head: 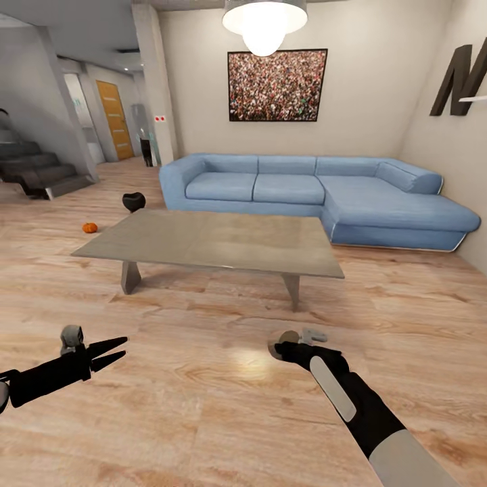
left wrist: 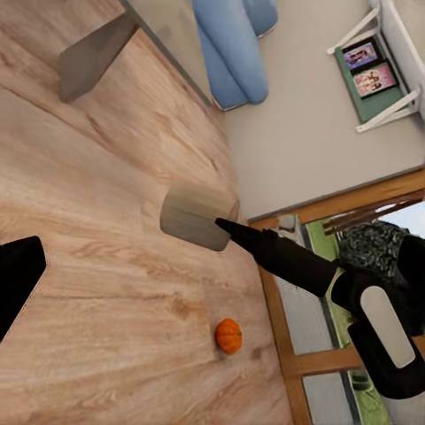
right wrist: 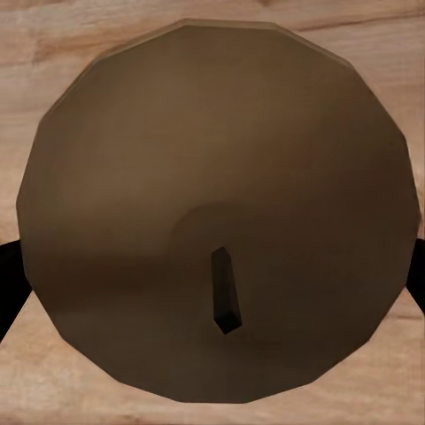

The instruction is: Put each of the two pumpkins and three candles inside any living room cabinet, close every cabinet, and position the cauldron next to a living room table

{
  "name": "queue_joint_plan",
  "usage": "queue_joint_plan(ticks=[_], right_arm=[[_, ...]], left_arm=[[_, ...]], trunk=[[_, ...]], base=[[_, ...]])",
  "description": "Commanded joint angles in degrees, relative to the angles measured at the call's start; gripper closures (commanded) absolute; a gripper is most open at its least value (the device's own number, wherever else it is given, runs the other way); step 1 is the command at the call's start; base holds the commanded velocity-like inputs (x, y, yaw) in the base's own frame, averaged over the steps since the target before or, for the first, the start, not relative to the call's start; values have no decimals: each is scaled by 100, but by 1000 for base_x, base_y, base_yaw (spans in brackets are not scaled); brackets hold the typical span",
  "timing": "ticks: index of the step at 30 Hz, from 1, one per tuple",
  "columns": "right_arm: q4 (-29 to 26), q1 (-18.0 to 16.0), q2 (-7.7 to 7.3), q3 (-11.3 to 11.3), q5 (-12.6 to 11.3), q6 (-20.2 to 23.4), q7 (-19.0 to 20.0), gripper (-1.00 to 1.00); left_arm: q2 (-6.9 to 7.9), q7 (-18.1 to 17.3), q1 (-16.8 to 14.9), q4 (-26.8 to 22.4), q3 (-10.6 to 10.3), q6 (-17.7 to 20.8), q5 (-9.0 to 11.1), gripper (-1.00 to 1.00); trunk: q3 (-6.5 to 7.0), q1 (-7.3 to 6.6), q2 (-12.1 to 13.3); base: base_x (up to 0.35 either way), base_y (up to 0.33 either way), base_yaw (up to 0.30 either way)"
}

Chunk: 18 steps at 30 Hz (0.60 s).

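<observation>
Only a big dark "M" (head: 462, 80) reads; right tool (head: 284, 346) clamps a candle (right wrist: 217, 208), left tool (head: 115, 352) narrowly parted.

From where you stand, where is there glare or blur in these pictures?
Head view: the ceiling lamp is blown out white, and a bright patch shines on the floor near the right gripper. Right wrist view: the candle is very close, with soft edges. Left wrist view: sharp, evenly lit, the pumpkin clear.
</observation>
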Motion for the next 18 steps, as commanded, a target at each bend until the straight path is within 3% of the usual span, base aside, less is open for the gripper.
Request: queue_joint_plan(ticks=[1,18], right_arm=[[-11,-5,-7,18,-58,1,-57,100],[-11,-3,-7,18,-58,1,-57,100]], left_arm=[[-1,-23,-6,2,2,22,-12,-100],[8,-24,-6,11,2,22,-5,-100]], trunk=[[0,-1,-2],[76,-1,-2]], base=[[0,0,254],[-50,0,254]])
